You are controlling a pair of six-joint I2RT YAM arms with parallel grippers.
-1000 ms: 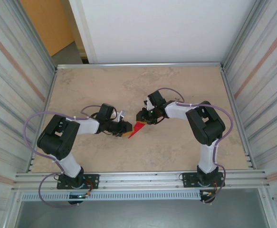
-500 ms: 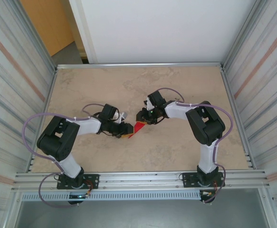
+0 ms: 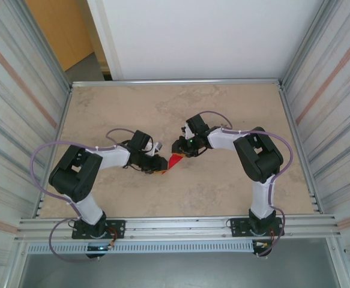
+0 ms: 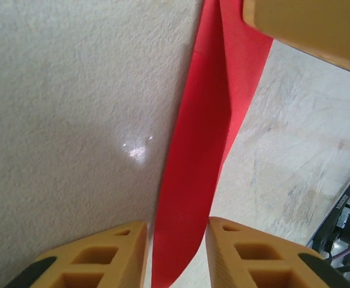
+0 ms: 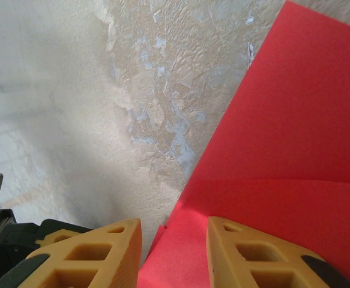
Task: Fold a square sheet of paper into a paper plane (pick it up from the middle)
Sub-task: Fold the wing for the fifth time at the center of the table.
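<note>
Well, the big tan surface (image 3: 223, 108) holds two arms that meet near its middle. The red paper plane (image 3: 175, 160), a thin pointed strip, sits between them. It runs between the left fingers (image 4: 96, 258), which stand a little apart. The right fingers (image 5: 87, 252) stand apart at its other end. Whether either pair squeezes it cannot be told.

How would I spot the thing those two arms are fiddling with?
Find the beige table between the ribbed metal walls. Near its middle, between the left gripper and the right gripper, is a narrow folded red paper, the only red thing there.
</note>
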